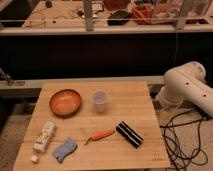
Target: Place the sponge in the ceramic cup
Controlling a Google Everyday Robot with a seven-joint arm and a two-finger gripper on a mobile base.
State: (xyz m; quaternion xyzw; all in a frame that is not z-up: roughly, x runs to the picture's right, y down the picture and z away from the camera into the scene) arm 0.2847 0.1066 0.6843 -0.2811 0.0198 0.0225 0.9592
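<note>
The light-blue sponge (64, 149) lies flat near the front left corner of the wooden table (131, 97). The white ceramic cup (99, 100) stands upright toward the back middle of the table, well apart from the sponge. Thick white segments of my arm (187, 87) show beside the table's right edge. My gripper is in view there too, not near the sponge or the cup.
An orange-brown bowl (65, 102) sits left of the cup. A white tube (44, 136) lies just left of the sponge. An orange carrot (101, 134) and a black-and-white striped block (129, 134) lie at the front middle. Black cables (182, 135) trail on the floor at right.
</note>
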